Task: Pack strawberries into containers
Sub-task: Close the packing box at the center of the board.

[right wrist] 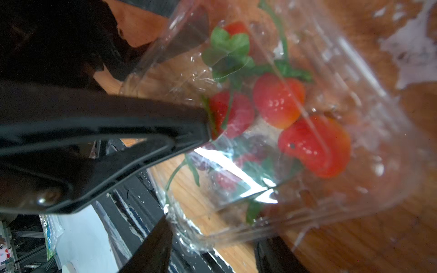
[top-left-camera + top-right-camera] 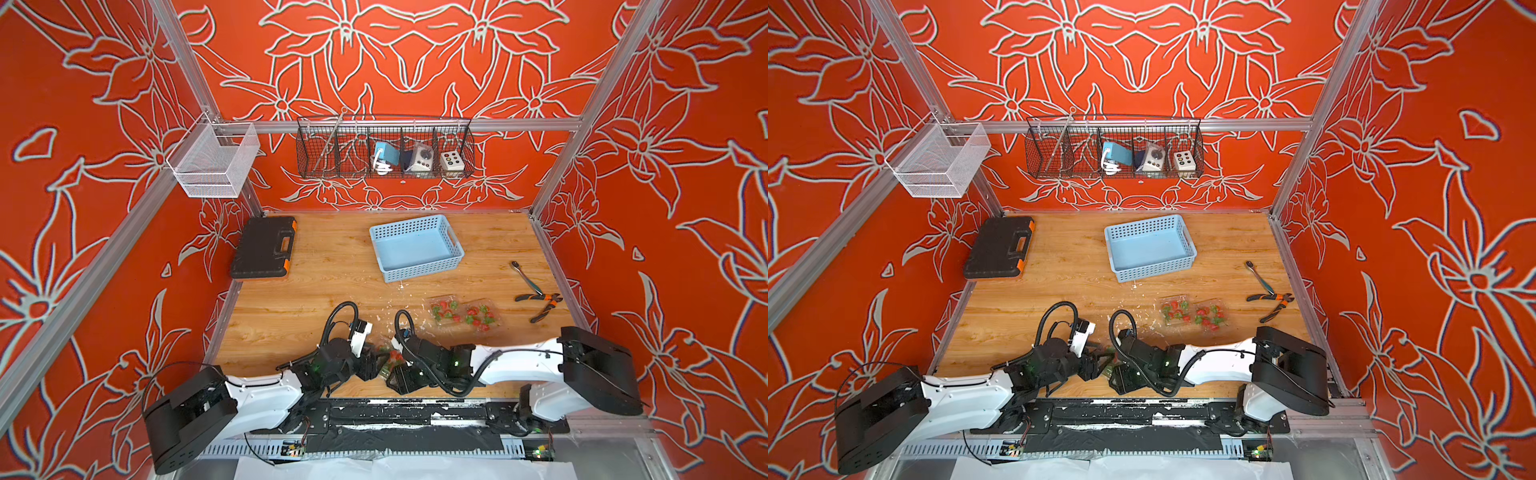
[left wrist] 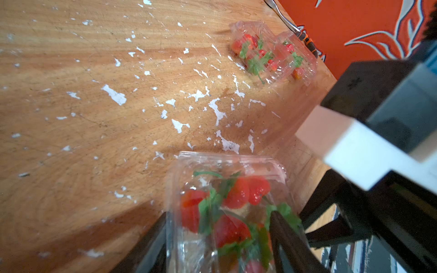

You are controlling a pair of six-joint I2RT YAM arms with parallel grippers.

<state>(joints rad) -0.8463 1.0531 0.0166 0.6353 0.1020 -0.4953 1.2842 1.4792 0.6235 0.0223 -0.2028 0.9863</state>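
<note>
My left gripper (image 3: pixel 218 216) is clamped across a clear clamshell punnet (image 3: pixel 231 163), one black finger on each side wall. My right gripper (image 1: pixel 185 171) is open at the edge of the same punnet. The plastic is thin and glinting. Inside are glossy red strawberries (image 1: pixel 279 99) with green leafy caps. Position: near edge of the flaked wooden tabletop (image 3: pixel 94 118).

Near container (image 3: pixel 227 163) cut off by the left wrist view's edge, its strawberries (image 3: pixel 236 193) blurred, both largely hidden from above
</note>
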